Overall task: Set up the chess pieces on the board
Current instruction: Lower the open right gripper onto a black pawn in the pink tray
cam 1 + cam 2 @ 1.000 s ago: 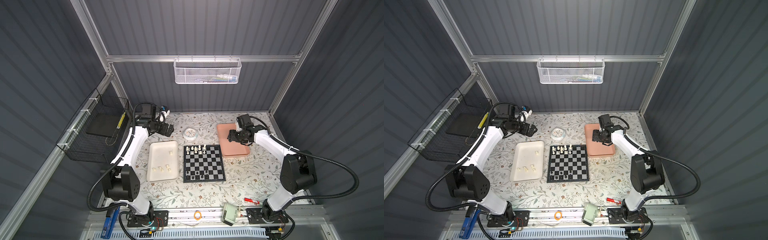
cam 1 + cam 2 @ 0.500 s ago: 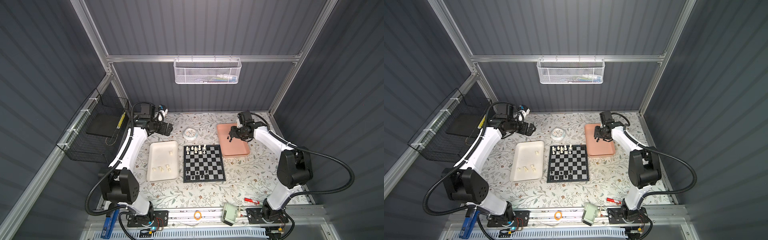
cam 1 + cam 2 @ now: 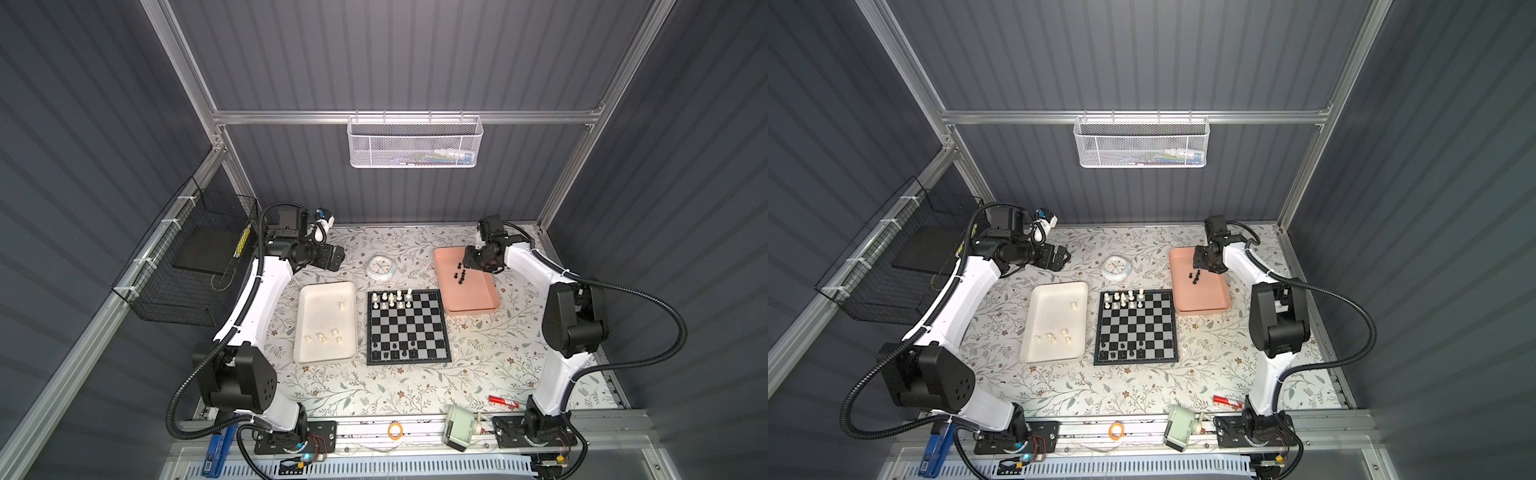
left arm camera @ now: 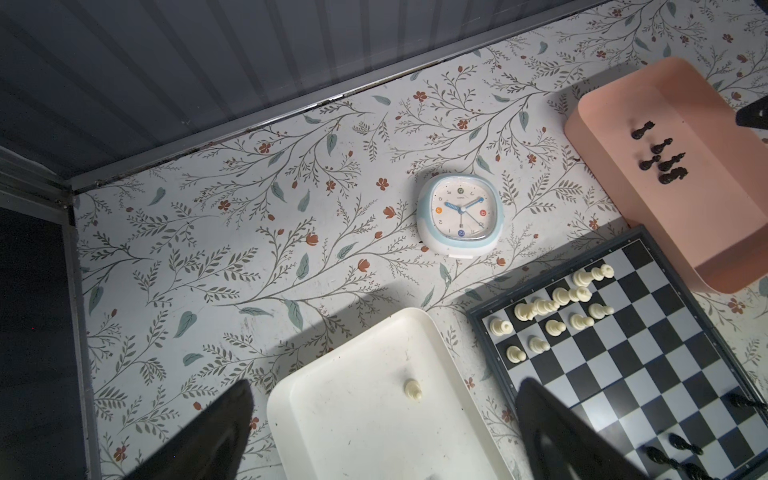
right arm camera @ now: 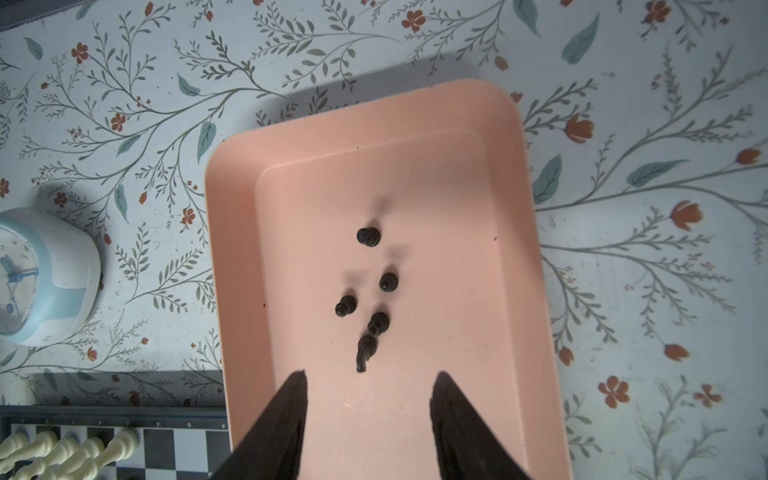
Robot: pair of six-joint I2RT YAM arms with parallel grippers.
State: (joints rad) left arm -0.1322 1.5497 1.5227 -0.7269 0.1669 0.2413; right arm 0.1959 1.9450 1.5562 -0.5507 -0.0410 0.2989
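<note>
Between the right pincer's [image 5: 368,388] parted, empty jaws, five black chess pieces [image 5: 368,353] on the pink tray [image 5: 515,291]; left pincer [image 4: 384,405] wide apart.

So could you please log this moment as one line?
right gripper: open above black pieces in pink tray | left gripper: open, empty | board: partly set

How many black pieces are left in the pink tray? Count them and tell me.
5, all standing in a loose cluster mid-tray: black pieces in the pink tray. None looks hidden.
</note>
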